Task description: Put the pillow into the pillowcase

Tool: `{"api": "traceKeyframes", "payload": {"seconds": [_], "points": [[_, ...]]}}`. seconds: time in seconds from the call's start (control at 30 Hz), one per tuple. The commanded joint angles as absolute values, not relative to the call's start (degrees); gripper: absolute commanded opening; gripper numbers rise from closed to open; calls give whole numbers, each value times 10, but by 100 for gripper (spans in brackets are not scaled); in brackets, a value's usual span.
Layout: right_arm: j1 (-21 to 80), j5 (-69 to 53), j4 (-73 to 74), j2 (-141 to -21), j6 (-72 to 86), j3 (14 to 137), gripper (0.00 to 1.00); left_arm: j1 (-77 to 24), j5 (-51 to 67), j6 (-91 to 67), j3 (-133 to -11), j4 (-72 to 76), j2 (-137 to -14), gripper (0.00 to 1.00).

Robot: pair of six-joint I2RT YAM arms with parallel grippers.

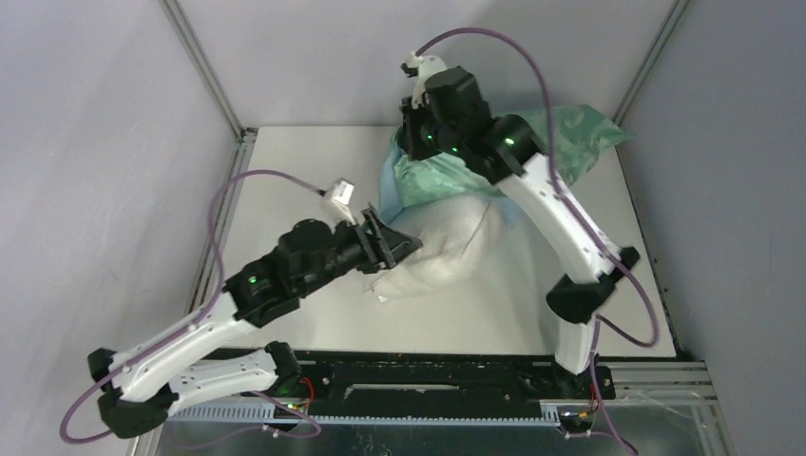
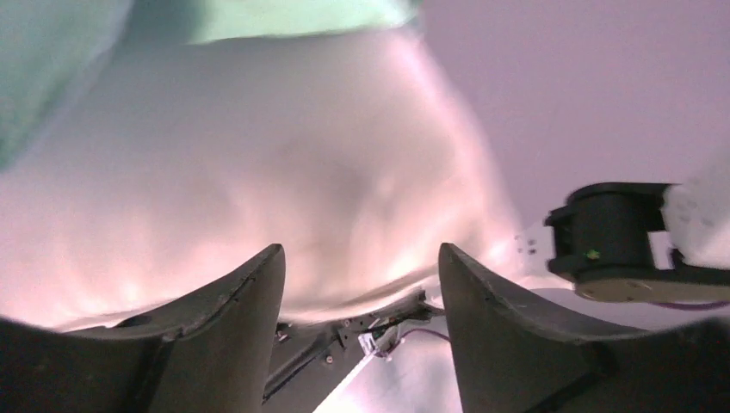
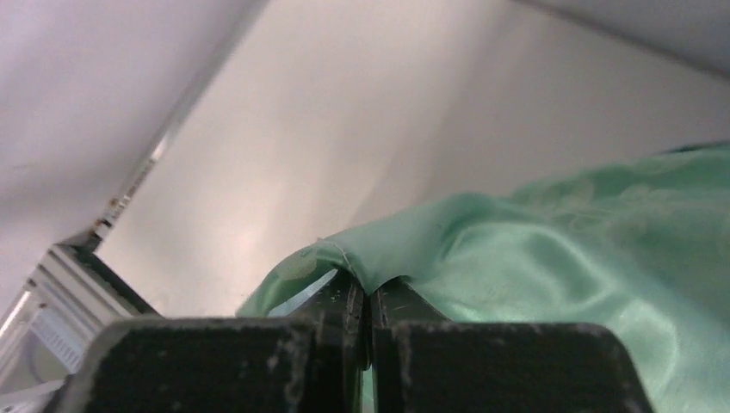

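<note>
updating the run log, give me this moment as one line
left gripper: open, at pillow | right gripper: shut on pillowcase edge | pillow: far end under pillowcase, rest out

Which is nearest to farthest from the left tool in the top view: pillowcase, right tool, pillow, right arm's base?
1. pillow, right at the left tool tips.
2. pillowcase, just behind the pillow.
3. right tool, farther back, pinching the pillowcase's edge.
4. right arm's base, near edge, far right.
</note>
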State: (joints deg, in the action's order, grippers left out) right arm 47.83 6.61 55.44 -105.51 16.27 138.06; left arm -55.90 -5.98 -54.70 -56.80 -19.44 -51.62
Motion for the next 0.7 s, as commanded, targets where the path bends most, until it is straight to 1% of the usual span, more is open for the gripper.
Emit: {"api": "traceKeyframes", "payload": {"seconds": [0.0,0.13,0.17,0.27,0.37,0.47,0.53,0.57,0.6,0.67], "points": [[445,-56,506,-1150,182,1348,0,-549,-144,-522,-578,-264,-456,75],[456,-77,490,-1211,183,1364,0,-547,-179,-480,-588,-305,-472,93],[459,-77,487,-1217,185,1367,0,-547,-194,-466,-595,-325,-484,95],[459,-82,474,-1222,185,1369,0,-546,-189,-412,-617,-348,-520,98],[455,-83,477,-1226,180,1375,0,-553,-156,-360,-642,-357,-552,100],[453,-79,480,-1225,173,1375,0,-557,-155,-319,-658,-365,-574,99],[453,-73,481,-1222,169,1376,0,-554,-152,-304,-657,-352,-592,93],[452,-71,481,-1220,167,1378,0,-549,-146,-303,-658,-347,-607,86],[452,-68,484,-1216,165,1379,0,-539,-124,-304,-657,-339,-619,75],[450,-62,488,-1206,161,1381,0,-510,-69,-316,-640,-302,-636,48]]}}
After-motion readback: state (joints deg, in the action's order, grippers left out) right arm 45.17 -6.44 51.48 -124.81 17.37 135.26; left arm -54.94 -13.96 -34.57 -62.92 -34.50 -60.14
